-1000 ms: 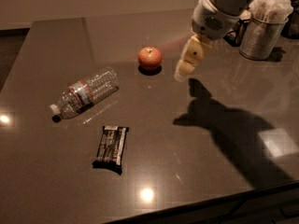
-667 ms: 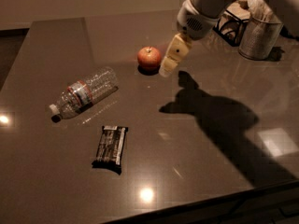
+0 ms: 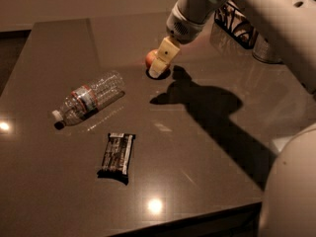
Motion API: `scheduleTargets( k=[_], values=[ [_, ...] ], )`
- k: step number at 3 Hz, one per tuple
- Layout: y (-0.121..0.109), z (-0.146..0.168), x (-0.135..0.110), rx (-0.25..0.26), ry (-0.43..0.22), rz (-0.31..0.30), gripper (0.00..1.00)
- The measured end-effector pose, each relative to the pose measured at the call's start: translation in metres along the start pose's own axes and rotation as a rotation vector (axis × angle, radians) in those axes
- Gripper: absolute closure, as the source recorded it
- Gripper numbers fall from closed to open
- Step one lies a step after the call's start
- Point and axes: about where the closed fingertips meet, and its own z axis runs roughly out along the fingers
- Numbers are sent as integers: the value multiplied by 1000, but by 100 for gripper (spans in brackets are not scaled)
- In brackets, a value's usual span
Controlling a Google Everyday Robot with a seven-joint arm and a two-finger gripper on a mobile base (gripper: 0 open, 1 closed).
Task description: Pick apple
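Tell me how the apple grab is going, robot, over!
Tool right at apple, covering most of it. Apple sits on table. Water bottle, snack bar lying apart, not blocking.

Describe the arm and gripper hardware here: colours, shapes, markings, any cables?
The arm is a smooth white shell of thick, rounded tubular links, with a small dark hole on top and a dotted, vent-like patch at the wrist. No cables show. The gripper is pale yellow and blocky with one dark dot, right by the apple on the table.
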Motion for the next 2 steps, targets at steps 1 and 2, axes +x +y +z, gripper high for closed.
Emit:
scheduleTargets(
  k=[1, 2],
  values=[
    [-10, 21, -2, -28, -3, 23, 0],
    [-17, 38, -5, -56, -12, 42, 0]
  ],
)
